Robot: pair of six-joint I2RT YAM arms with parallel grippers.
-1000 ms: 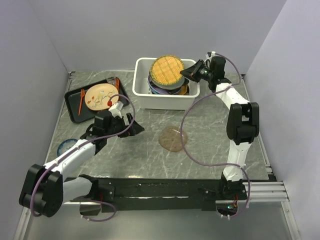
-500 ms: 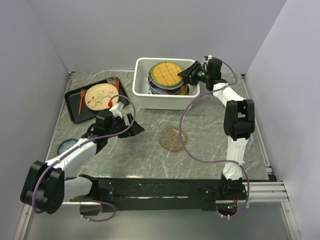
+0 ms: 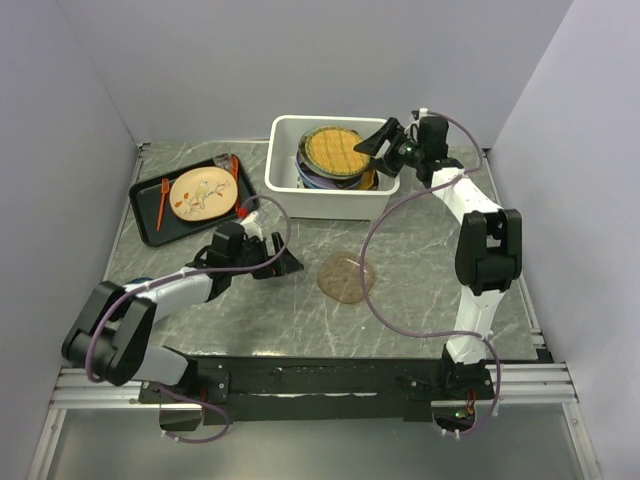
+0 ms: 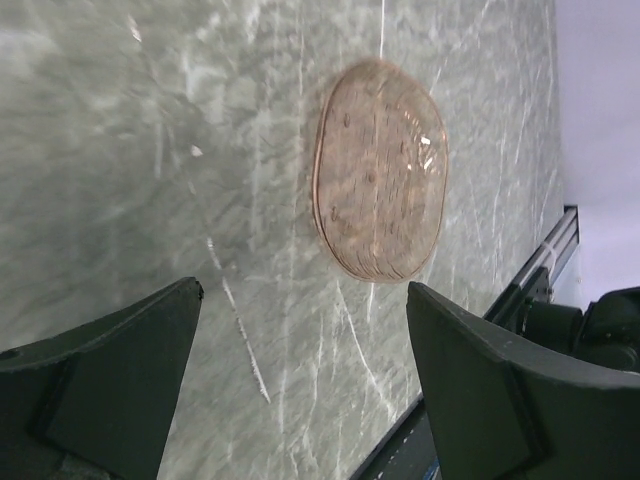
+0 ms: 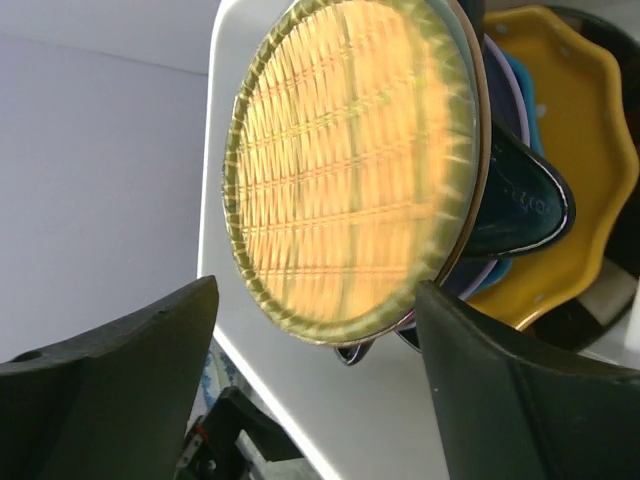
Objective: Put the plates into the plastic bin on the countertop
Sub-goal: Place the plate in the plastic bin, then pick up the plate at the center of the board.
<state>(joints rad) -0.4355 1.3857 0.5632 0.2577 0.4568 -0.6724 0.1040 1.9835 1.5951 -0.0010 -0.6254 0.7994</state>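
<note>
Wide-open left gripper (image 4: 305,290) faces the pink plate (image 4: 380,170) outside the plastic bin (image 3: 283,140); wide-open right gripper (image 5: 318,290) faces the bin's topmost yellow woven plate (image 5: 350,160).

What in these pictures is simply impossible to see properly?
Plates beneath the yellow woven plate in the plastic bin: top view, it covers them; their number is unclear.
Bin's base: hidden under the plates, every view.
Orange utensils on the black tray: top view, too small to identify.

One plastic bin (image 3: 330,203), one black tray (image 3: 160,233) — one pinkish plate (image 3: 346,277) outside them.
</note>
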